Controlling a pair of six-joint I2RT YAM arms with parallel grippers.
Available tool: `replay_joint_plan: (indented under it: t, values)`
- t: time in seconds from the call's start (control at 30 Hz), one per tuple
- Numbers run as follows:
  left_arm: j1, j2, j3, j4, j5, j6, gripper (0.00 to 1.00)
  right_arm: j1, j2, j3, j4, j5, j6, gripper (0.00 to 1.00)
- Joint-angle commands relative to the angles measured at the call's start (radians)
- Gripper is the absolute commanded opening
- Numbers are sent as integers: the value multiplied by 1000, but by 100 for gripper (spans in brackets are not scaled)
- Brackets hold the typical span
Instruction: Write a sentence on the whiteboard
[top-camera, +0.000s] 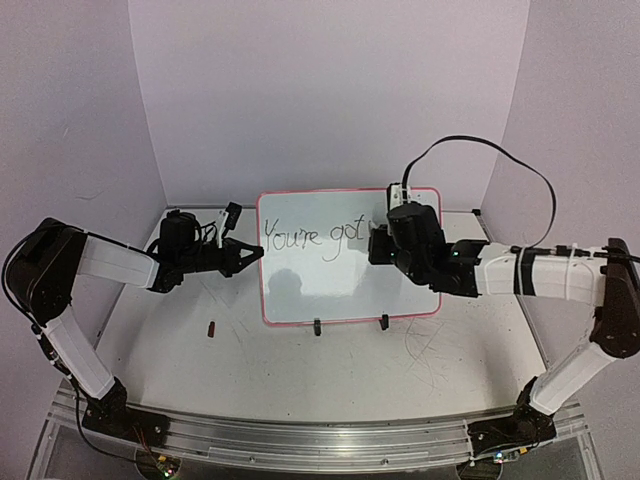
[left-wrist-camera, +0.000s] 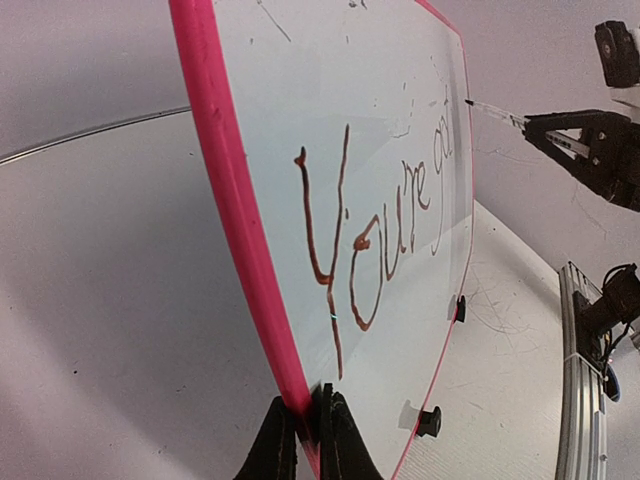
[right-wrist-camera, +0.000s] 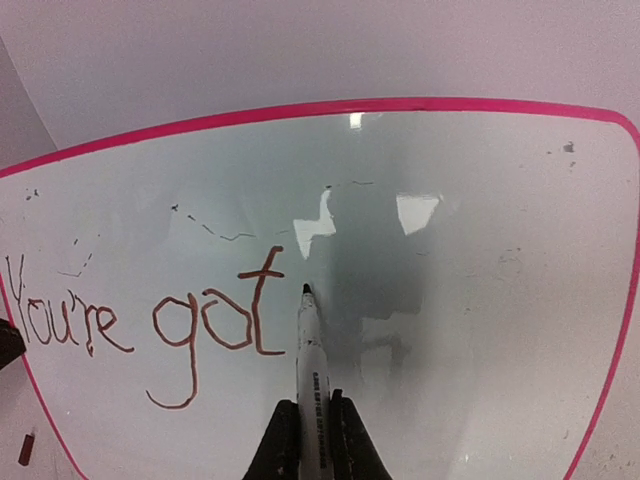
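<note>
**Right wrist view.** Shows the right gripper (right-wrist-camera: 312, 402) clamped on a white marker (right-wrist-camera: 311, 360), with the barrel upright between the two black fingers (right-wrist-camera: 280, 440). Places the black marker tip slightly off the whiteboard (right-wrist-camera: 480, 300), just right of the last "t". Gives the sentence (right-wrist-camera: 150, 320) so far as "You're got", in dark strokes across the left half of the panel, with bare glossy white to the right. Includes faint specks and dashes above the words, and the pink frame (right-wrist-camera: 330, 107) curving along the top and down both sides.

**Left wrist view.** Shows the left gripper (left-wrist-camera: 308, 425) shut on the pink left edge of the board, with one finger on each face. Presents the panel almost edge-on, with the writing receding toward the marker tip at the far end.

**Top view.** Sets the board standing on two black clip feet (top-camera: 317, 326) at the middle of the desk (top-camera: 300, 390), well ahead of both arm bases. Puts the left arm at the board's left edge and the right arm in front of its upper right area. Includes a small dark object (top-camera: 212, 328) lying on the desk near the lower left corner, apart from the board, and a black cable (top-camera: 480, 143) looping above the right wrist.
</note>
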Motion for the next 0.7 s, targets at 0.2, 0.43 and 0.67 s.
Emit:
replay_joint_plan:
  t: [0.2, 0.43, 0.67]
  values:
    - [-31, 24, 24, -61, -58, 99, 0, -19, -218, -90, -21, -13, -65, 0]
    - [-32, 10, 15, -63, -65, 105, 0, -51, -178, -88, -36, -120, -56, 0]
    - [-34, 11, 16, -64, -66, 107, 0, -52, -132, -59, -40, -131, -79, 0]
